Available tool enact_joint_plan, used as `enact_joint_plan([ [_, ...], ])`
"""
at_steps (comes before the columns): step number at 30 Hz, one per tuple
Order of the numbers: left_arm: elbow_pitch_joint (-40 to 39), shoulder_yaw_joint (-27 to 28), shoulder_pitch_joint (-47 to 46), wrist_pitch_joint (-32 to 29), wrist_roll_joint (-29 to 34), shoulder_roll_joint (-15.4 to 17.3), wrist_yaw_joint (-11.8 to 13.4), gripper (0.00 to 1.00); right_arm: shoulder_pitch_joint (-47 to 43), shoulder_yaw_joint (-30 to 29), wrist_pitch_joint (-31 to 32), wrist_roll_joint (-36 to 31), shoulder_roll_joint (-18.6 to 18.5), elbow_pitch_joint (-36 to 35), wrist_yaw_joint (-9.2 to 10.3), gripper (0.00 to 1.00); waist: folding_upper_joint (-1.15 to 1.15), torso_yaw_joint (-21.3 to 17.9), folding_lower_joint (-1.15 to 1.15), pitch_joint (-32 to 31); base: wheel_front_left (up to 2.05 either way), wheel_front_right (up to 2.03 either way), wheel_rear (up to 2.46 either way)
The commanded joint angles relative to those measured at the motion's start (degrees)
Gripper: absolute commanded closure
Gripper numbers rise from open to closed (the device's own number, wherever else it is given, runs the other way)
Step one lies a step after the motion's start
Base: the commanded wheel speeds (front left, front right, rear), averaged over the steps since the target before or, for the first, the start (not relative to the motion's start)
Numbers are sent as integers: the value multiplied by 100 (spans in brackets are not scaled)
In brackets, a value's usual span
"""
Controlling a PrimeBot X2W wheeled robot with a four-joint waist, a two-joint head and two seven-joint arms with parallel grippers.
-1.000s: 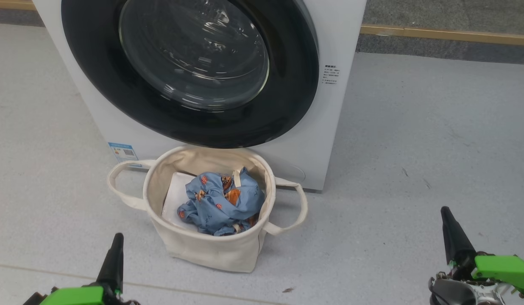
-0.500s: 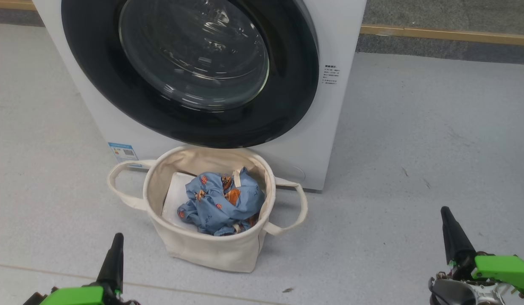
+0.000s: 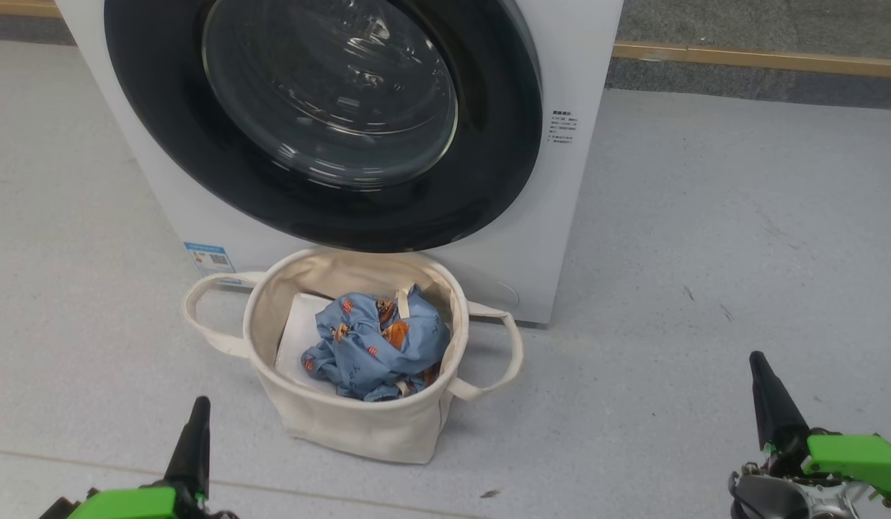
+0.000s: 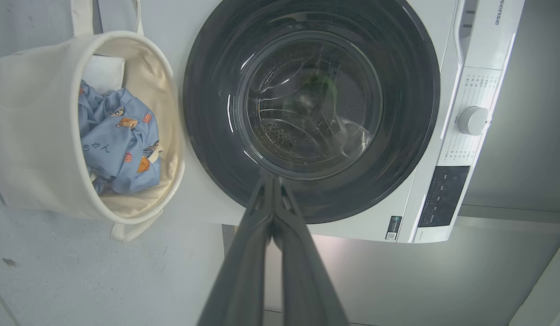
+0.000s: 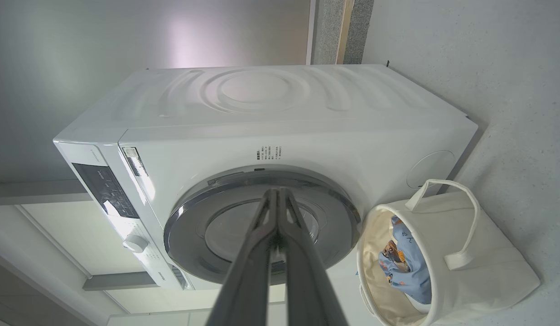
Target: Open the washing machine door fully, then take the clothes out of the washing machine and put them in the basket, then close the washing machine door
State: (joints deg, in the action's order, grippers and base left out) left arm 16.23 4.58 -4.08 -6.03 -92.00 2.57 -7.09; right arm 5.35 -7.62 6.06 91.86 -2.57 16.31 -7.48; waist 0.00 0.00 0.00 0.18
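**Both arms low and drawn back; door shut against the washing machine (image 3: 572, 216), clothes in the basket.**

The left gripper (image 3: 198, 414) stands at the lower left of the head view and the right gripper (image 3: 761, 367) at the lower right. Each has its fingers pointing up toward the machine, and the wrist views show both pairs clenched tip to tip on nothing. Grey floor (image 3: 705, 252) lies between each gripper and the basket (image 3: 359, 425), and both are well apart from it. The washing machine door (image 3: 323, 115) lies closed against the machine's front. The basket stands upright just before the machine, below the door, with its handles out to either side. The clothes (image 3: 380, 346) lie crumpled inside it on a flat white sheet (image 3: 293, 339). A blue sticker (image 3: 209, 258) shows on the machine's lower front, beside the basket's left handle.
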Motion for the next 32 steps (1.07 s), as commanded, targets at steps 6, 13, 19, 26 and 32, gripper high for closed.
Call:
enact_joint_plan([
  [6,-219,195,-211,-46,-17,31,-40,100,84,110,43,30,-31,-229,-1,100,0,0,0,0,0,0,0],
  [13,-219,194,-211,-46,-17,31,-40,100,84,110,43,31,-31,-229,-1,100,0,0,0,0,0,0,0],
  [19,-219,194,-211,-46,-17,31,-40,100,84,110,43,31,-31,-229,-1,100,0,0,0,0,0,0,0],
  [26,-219,194,-210,-46,-17,31,-40,100,84,110,43,31,-31,-229,-1,100,0,0,0,0,0,0,0],
  [32,-219,194,-210,-46,-17,31,-40,100,84,110,42,31,-31,-229,-1,100,0,0,0,0,0,0,0],
])
